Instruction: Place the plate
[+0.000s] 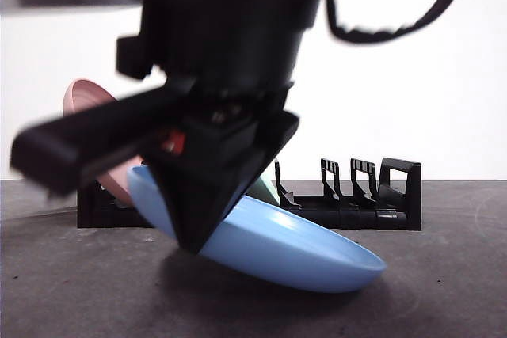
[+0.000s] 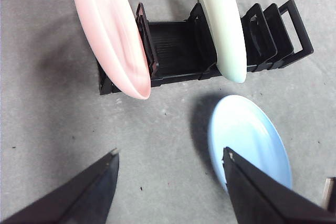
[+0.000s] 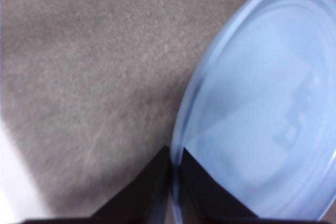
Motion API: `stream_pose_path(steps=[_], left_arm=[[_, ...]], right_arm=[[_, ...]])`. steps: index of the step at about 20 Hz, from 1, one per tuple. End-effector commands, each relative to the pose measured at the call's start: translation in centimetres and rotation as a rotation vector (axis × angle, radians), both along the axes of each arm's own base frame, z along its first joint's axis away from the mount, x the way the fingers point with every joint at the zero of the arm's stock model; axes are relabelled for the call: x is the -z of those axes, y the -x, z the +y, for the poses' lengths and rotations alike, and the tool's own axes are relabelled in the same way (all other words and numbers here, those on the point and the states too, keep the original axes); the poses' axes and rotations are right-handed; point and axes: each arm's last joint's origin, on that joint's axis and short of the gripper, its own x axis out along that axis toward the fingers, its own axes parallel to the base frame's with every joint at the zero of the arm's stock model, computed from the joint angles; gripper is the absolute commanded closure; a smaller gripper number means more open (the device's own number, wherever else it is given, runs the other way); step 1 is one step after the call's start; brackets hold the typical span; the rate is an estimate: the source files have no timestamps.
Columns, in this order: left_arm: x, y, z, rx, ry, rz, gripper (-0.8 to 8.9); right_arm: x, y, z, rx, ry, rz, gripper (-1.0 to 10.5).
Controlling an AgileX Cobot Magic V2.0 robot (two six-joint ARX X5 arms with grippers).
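Note:
The light blue plate (image 1: 293,247) hangs tilted in front of the black rack (image 1: 348,207), one edge raised, the other low near the table. My right gripper (image 3: 170,153) is shut on the plate's rim (image 3: 252,103). My left gripper (image 2: 169,155) is open and empty above the table, one jaw overlapping the blue plate (image 2: 244,135). A big dark arm (image 1: 230,53) covers the plate's raised side in the front view; it is my right arm.
The rack (image 2: 173,51) holds a pink plate (image 2: 110,30) upright at one end and a pale green plate (image 2: 223,24) near the middle. Several slots beyond the green plate stand free (image 2: 273,30). Grey table (image 1: 444,290) lies all around.

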Motion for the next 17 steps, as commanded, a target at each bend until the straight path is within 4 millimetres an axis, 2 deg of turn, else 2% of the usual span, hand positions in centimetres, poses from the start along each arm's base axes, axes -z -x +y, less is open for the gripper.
stream_pose_path(steps=[1,4,7,10,12,14,17], left_arm=[[-0.5,-0.2,0.0,0.011,-0.009,-0.022,5.00],[-0.5,-0.2,0.0,0.011,-0.009,-0.022,5.00],[-0.5,-0.2,0.0,0.011,-0.009,-0.023,5.00],[-0.5,-0.2,0.0,0.011,-0.009,-0.023,5.00],[-0.5,-0.2,0.0,0.011,-0.009,-0.023,5.00],[-0.5,-0.2,0.0,0.011,-0.009,-0.023,5.00],[-0.5,-0.2,0.0,0.011,-0.009,-0.022,5.00]], right_arm=[[0.8,0.1,1.0,-0.053,0.017,-0.045,9.3],[1.7,-0.4,1.2,-0.048,0.047,-0.049,9.3],[2.2,-1.0,1.1,-0.040,0.071,-0.045,8.0],[2.2,-1.3,1.0,-0.031,0.071,-0.044,7.9],[2.1,-1.3,1.1,-0.043,0.069,-0.020,6.9],[0.9,-1.1,1.2,-0.066,0.054,0.032,6.3],[-3.0,-0.7,1.6,-0.121,-0.053,0.173,6.3]])
